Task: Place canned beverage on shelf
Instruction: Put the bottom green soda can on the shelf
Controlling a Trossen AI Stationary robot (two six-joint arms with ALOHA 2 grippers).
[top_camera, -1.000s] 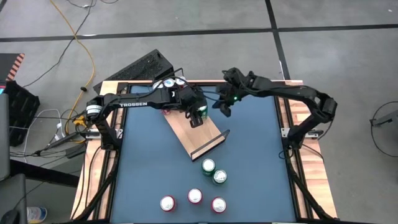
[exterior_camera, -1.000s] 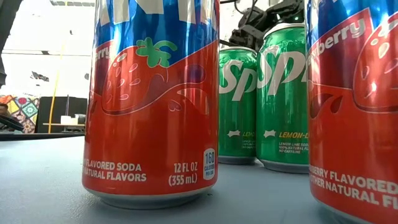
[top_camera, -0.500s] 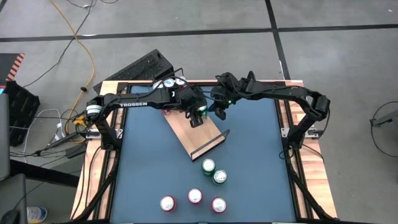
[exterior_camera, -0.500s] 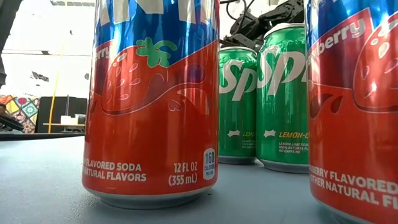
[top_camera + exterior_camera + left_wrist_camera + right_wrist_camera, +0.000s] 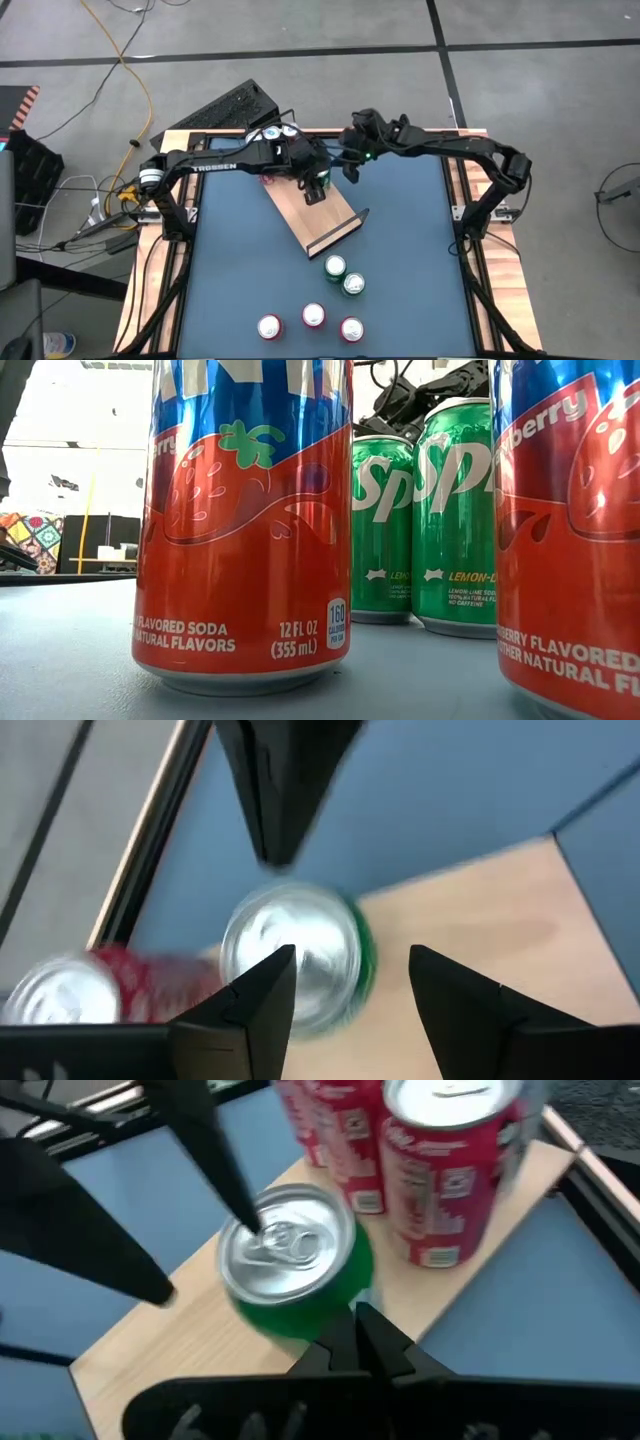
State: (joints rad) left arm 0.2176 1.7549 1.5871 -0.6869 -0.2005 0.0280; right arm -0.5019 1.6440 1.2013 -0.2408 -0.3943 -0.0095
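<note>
A green can [image 5: 290, 1270] with a silver top [image 5: 292, 952] stands on its base on the light-wood shelf [image 5: 322, 215], near the shelf's far end. Three red cans [image 5: 450, 1150] stand just behind it on the same board. My left gripper [image 5: 350, 970] hovers open above the green can, one finger over its top and the other beside it, touching nothing. My right gripper [image 5: 362, 1330] is shut, its tips at the green can's side. In the high view the left gripper [image 5: 316, 192] hides the can. My right gripper has its shut fingertips [image 5: 360, 1320] against the green can's side wall [image 5: 340, 1295], just below the rim. It comes slanting down from the table's far right. The can stays on the shelf.
Several loose cans stand on the blue table near its front edge: two green [image 5: 345, 275] and three red [image 5: 313, 315]. They fill the low view [image 5: 245, 520]. A thin black rail [image 5: 340, 232] closes the shelf's near end. A black, speckled box-like thing lies beyond the table's far edge.
My right gripper has moved a little toward the table's left, closing in on the green can and my left gripper, and has tipped slightly further down. It has stayed shut.
</note>
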